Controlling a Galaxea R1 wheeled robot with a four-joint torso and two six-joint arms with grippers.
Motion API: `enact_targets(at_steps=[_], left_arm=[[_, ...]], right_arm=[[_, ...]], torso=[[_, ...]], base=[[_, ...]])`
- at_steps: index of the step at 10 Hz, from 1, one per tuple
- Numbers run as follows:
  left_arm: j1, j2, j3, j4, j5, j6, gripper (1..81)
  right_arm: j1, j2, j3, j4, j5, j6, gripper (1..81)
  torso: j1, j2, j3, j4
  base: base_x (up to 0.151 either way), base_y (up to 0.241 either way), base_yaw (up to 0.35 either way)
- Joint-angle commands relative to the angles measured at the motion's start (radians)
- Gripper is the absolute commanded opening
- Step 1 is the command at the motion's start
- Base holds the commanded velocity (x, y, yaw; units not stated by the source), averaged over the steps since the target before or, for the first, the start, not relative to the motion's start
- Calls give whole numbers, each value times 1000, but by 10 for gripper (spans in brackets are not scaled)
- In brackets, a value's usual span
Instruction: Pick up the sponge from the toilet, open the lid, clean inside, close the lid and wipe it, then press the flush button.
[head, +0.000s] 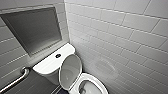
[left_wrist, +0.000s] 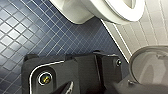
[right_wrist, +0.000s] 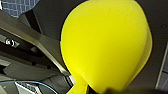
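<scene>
The white toilet (head: 93, 85) stands against the tiled wall, and its lid (head: 70, 71) is raised upright, leaning back toward the tank. The bowl is open below it. The dark round flush button (head: 58, 55) sits in the middle of the flat tank top (head: 50, 64). The bright yellow sponge (right_wrist: 105, 45) looms large in the right wrist view, pinched at its lower end by my right gripper (right_wrist: 86, 90), which is shut on it. The left wrist view looks down at the floor beside the toilet bowl (left_wrist: 112, 11).
A metal grab bar (head: 15, 80) runs along the left wall below a grey recessed panel (head: 32, 30). White wall tiles (head: 120, 37) close in the right side. Dark blue floor tiles (left_wrist: 37, 30) spread beside the toilet base.
</scene>
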Motion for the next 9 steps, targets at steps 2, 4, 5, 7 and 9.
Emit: enact_targets(at_steps=[2, 4, 5, 7, 9], left_arm=[[176, 78, -3, 148, 142, 18, 811], [227, 161, -100, 173, 139, 18, 811], [250, 194, -137, 185, 135, 20, 811], [280, 249, -196, 233, 127, 20, 811], [293, 298, -231, 242, 133, 20, 811]], right_arm=[[-13, -124, 137, -19, 4, 3, 10], [10, -215, 242, -20, 37, 11, 10], [25, -255, 280, -20, 37, 13, 10], [68, -353, 385, -12, 49, 19, 10], [114, -447, 509, -5, 60, 30, 10]], torso=[[0, 0, 0, 0], [0, 0, 1, 0], [0, 0, 1, 0], [0, 0, 1, 0], [0, 0, 2, 0]], base=[[0, 0, 0], [0, 0, 0], [0, 0, 0], [0, 0, 0], [0, 0, 0]])
